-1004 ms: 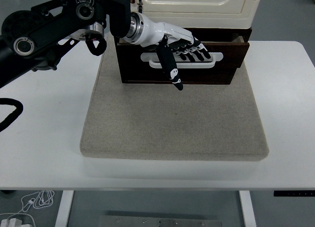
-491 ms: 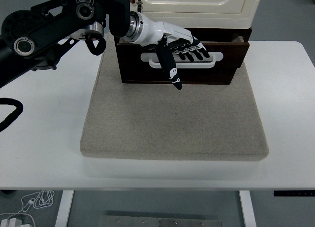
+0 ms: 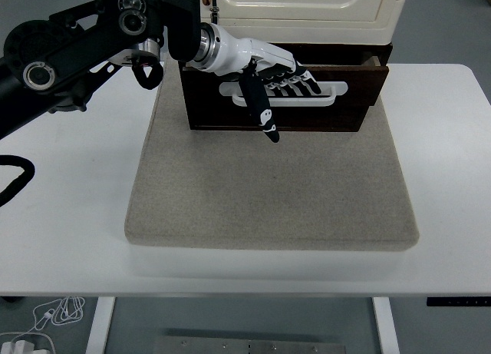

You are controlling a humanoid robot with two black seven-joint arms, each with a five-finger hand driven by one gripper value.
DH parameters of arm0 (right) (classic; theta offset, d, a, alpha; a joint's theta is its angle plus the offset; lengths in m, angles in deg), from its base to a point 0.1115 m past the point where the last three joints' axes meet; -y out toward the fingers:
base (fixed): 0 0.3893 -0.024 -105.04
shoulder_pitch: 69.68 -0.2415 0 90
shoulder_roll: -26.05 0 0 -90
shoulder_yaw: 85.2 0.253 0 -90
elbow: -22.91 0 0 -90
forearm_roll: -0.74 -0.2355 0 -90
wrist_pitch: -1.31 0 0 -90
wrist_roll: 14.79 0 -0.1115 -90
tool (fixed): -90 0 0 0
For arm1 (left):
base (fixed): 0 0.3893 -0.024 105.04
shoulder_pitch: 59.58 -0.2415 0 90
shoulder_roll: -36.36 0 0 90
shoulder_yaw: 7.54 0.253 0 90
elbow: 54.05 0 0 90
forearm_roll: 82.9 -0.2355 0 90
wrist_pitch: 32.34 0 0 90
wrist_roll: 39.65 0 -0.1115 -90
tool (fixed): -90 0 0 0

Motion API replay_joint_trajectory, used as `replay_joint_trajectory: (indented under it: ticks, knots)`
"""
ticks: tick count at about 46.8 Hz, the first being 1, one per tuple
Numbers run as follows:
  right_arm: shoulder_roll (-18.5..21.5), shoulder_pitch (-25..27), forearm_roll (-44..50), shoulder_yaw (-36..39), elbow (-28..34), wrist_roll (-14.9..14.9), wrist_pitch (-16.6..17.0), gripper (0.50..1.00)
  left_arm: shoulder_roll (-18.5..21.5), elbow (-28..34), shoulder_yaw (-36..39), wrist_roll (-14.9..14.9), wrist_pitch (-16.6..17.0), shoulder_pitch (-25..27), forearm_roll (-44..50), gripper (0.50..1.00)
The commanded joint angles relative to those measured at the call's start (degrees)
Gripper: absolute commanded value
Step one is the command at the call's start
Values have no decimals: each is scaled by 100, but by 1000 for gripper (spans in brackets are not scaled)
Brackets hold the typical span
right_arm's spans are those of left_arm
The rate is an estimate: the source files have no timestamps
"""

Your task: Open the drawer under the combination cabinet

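— How far had the job got?

— I judged it part done. The dark wooden drawer (image 3: 284, 93) stood out a little way from under the cream cabinet (image 3: 307, 4) at the counter's twelve o'clock, its front ahead of the carcass, with a gap showing at its right end. It looked short of fully open, so more pull seemed to be needed.

— And the hand?

— The left hand (image 3: 268, 70) reached in from ten o'clock, its fingers (image 3: 295, 84) hooked through the white slotted handle (image 3: 284, 94) on the drawer front and held open, nearly straight. The thumb (image 3: 259, 108) hung down across the wood, free of the handle. The right hand was not in the picture.

— What did it all sit on?

— A grey-beige felt mat (image 3: 268, 185) spread over the middle of the white counter (image 3: 69, 208); the drawer unit rested on the mat's far edge. A loop of black cable (image 3: 19, 177) lay at nine o'clock.

— The room?

— Grey floor beyond and below the counter, and a tangle of white cord (image 3: 46, 319) on the floor at seven o'clock. No person showed.
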Motion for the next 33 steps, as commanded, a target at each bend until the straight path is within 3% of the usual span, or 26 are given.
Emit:
replay_joint_trajectory:
  ticks: [1,33]
  knots:
    - [0,1,0,0,0,0,1,928,-8,10,12,0,0,-5,9,1000]
    - [0,1,0,0,0,0,1,928,115,36,-59,9,0,-5,141,1000]
